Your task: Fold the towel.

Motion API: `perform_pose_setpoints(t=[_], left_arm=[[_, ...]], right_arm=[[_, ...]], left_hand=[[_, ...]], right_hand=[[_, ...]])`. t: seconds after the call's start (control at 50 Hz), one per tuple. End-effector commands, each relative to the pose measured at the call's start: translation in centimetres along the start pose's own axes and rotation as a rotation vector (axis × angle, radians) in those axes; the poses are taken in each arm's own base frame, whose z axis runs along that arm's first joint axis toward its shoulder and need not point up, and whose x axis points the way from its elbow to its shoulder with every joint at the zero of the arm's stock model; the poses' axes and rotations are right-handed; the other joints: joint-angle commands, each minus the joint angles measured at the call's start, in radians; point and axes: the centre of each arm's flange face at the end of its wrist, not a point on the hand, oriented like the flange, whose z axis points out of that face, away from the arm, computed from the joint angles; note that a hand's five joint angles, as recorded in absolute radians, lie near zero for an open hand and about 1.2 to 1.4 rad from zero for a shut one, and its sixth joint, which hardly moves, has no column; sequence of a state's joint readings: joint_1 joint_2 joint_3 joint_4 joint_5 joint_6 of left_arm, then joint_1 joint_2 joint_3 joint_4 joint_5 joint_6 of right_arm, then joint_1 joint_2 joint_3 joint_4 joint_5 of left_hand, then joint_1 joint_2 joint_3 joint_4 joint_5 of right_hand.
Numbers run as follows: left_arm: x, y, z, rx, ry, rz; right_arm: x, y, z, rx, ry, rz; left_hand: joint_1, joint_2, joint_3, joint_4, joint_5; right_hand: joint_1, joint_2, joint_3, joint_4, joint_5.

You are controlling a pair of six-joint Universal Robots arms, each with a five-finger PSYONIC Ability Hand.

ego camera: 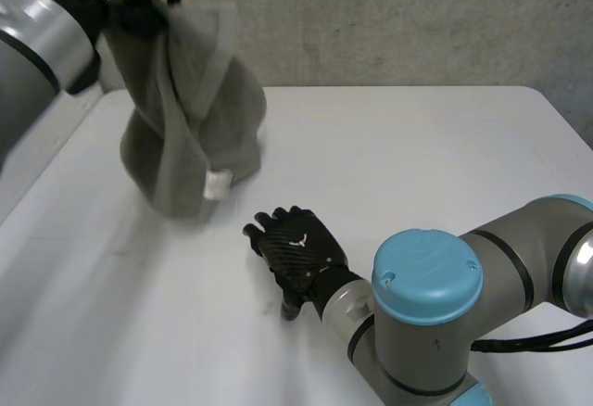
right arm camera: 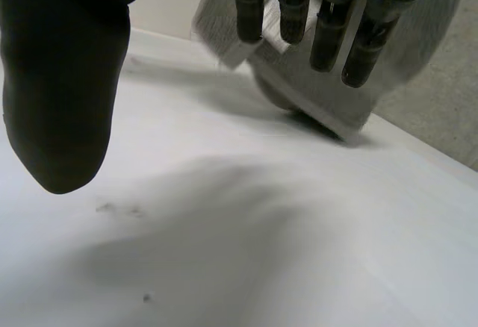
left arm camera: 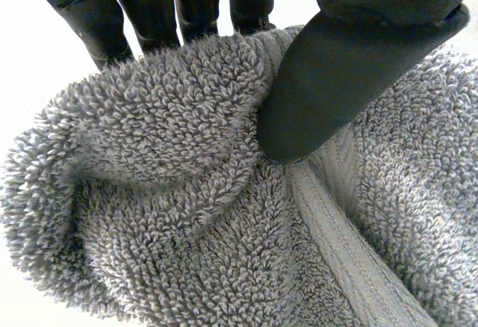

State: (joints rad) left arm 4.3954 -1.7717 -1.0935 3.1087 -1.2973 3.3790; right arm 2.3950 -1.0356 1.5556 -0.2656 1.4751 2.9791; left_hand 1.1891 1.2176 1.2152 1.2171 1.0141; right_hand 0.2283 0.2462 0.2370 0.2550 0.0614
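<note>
Towel (ego camera: 197, 114) hangs bunched, pinched in L robot hand (left arm camera: 351, 66).

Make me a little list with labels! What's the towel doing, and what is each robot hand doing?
towel: grey towel, bunched and lifted by its top, lower end down at the table
left hand: left hand up high, thumb and fingers pinching the towel's top
right hand: right hand low over the table, fingers relaxed, holding nothing, just short of the towel
table: white table
label: small white label near the towel's lower edge
folded yet: no
</note>
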Motion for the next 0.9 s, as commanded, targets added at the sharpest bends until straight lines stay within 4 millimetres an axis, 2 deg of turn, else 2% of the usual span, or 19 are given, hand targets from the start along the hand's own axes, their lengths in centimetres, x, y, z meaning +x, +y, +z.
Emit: perform_pose_setpoints(t=[0.02,0.16,0.22,0.26,0.32,0.42,0.5,0.56,0.6,0.64,0.7,0.74,0.76,0.82,0.84,0.86,0.88,0.9], left_arm=[[-0.5,-1.4,-0.5,0.005,-0.009,-0.005],[-0.4,-1.2,-0.7,-0.021,-0.006,-0.015],[-0.5,-1.3,-0.7,-0.021,-0.011,-0.03],[-0.6,-1.7,-0.7,-0.009,-0.013,-0.069],[-0.7,-2.0,-0.7,-0.003,-0.013,-0.09],[-1.2,-3.1,-1.1,0.007,-0.022,-0.14],[-1.2,-3.1,-1.4,-0.006,-0.022,-0.146],[-1.1,-3.1,-1.6,-0.021,-0.019,-0.152],[-1.1,-3.1,-1.8,-0.025,-0.019,-0.156],[-0.9,-2.8,-2.1,-0.047,-0.015,-0.169],[-0.8,-2.8,-2.4,-0.054,-0.013,-0.177],[-0.7,-2.7,-2.8,-0.059,-0.011,-0.191],[-0.7,-2.7,-2.8,-0.059,-0.011,-0.191],[-0.5,-3.0,-3.2,-0.059,-0.008,-0.204],[-0.5,-3.0,-3.2,-0.059,-0.008,-0.204],[-0.5,-3.0,-3.4,-0.059,-0.008,-0.209],[-0.5,-3.0,-3.4,-0.059,-0.008,-0.209],[-0.5,-3.1,-3.5,-0.057,-0.009,-0.216]], right_arm=[[0.2,-0.6,0.4,0.018,0.004,0.001],[0.4,-0.8,0.7,0.022,0.014,0.003],[1.6,-1.0,1.0,0.026,0.046,0.018],[3.3,-1.1,1.3,0.025,0.092,0.063],[3.9,-1.3,1.4,0.025,0.107,0.098],[7.0,-2.3,1.9,-0.005,0.159,0.316],[7.9,-2.5,2.7,-0.024,0.156,0.42],[8.4,-3.2,4.0,-0.004,0.112,0.501],[8.4,-3.5,4.8,0.008,0.077,0.545],[8.5,-4.1,6.6,0.047,0.017,0.618],[8.3,-4.4,7.5,0.064,-0.014,0.644],[7.8,-4.5,9.3,0.079,-0.058,0.673],[7.8,-4.5,9.3,0.079,-0.058,0.673],[4.9,-3.8,11.4,0.044,-0.136,0.692],[4.9,-3.8,11.4,0.044,-0.137,0.692],[3.7,-3.3,12.0,0.026,-0.165,0.699],[3.7,-3.3,12.0,0.026,-0.165,0.699],[2.7,-2.7,12.5,0.004,-0.191,0.705]], left_hand=[[0.207,0.179,0.181,0.179,0.208],[0.207,0.179,0.181,0.179,0.208],[0.207,0.179,0.181,0.179,0.208],[0.207,0.179,0.181,0.179,0.208],[0.207,0.179,0.181,0.179,0.208],[0.207,0.179,0.181,0.179,0.208],[0.207,0.179,0.181,0.179,0.208],[0.207,0.179,0.181,0.179,0.208],[0.207,0.179,0.181,0.179,0.208],[0.207,0.179,0.181,0.179,0.208],[0.207,0.179,0.181,0.179,0.208],[0.207,0.179,0.181,0.179,0.208],[0.207,0.179,0.181,0.179,0.208],[0.207,0.179,0.181,0.179,0.208],[0.207,0.179,0.181,0.179,0.208],[0.207,0.179,0.181,0.179,0.208],[0.207,0.179,0.181,0.179,0.208],[0.207,0.179,0.181,0.179,0.208]], right_hand=[[-0.054,-0.072,-0.062,-0.08,-0.061],[-0.054,-0.072,-0.062,-0.08,-0.061],[-0.054,-0.072,-0.062,-0.08,-0.061],[-0.054,-0.072,-0.062,-0.08,-0.061],[-0.054,-0.072,-0.062,-0.08,-0.061],[-0.054,-0.072,-0.062,-0.08,-0.061],[-0.054,-0.072,-0.062,-0.08,-0.061],[-0.054,-0.072,-0.062,-0.08,-0.061],[-0.054,-0.072,-0.062,-0.08,-0.061],[-0.054,-0.072,-0.062,-0.08,-0.061],[-0.054,-0.072,-0.062,-0.08,-0.061],[-0.054,-0.072,-0.062,-0.08,-0.061],[-0.054,-0.072,-0.062,-0.08,-0.061],[-0.054,-0.072,-0.062,-0.08,-0.061],[-0.054,-0.072,-0.062,-0.08,-0.061],[-0.054,-0.072,-0.062,-0.08,-0.061],[-0.054,-0.072,-0.062,-0.08,-0.061],[-0.054,-0.072,-0.062,-0.08,-0.061]])
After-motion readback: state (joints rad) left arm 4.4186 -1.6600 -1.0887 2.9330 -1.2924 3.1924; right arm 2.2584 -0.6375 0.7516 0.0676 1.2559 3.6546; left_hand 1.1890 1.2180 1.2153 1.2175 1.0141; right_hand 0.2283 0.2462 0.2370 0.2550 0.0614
